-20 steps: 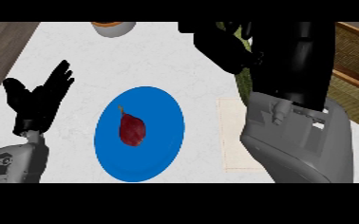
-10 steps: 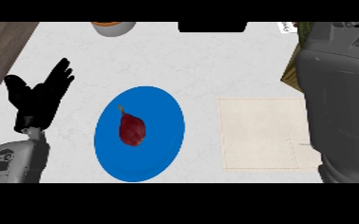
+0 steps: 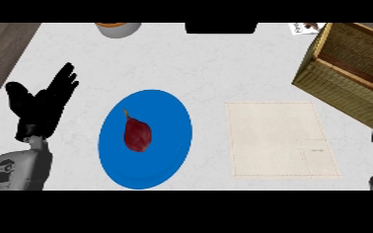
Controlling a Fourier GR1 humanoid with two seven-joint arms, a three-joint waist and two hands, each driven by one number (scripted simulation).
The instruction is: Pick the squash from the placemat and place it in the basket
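Pear: dark red pear lying on a round blue plate (image 3: 164, 108), stem toward 11 o'clock.
Placemat: pale beige rectangular placemat (image 3: 280, 139) just beside the plate at 3 o'clock, bare.
Basket: brown woven wicker basket (image 3: 342, 66) at 2 o'clock on the white marbled surface (image 3: 211, 59).
Left hand: black left hand (image 3: 44, 101) at 9 o'clock, fingers straight, holding nothing.
Right hand: out of sight.
Far edge: grey bowl (image 3: 118, 28) at 11 o'clock.

The right forearm has left view, uncovering the wicker basket (image 3: 341, 69) at right.

White counter (image 3: 218, 74) — blue plate (image 3: 167, 123), beige placemat (image 3: 280, 138), basket (image 3: 342, 69).
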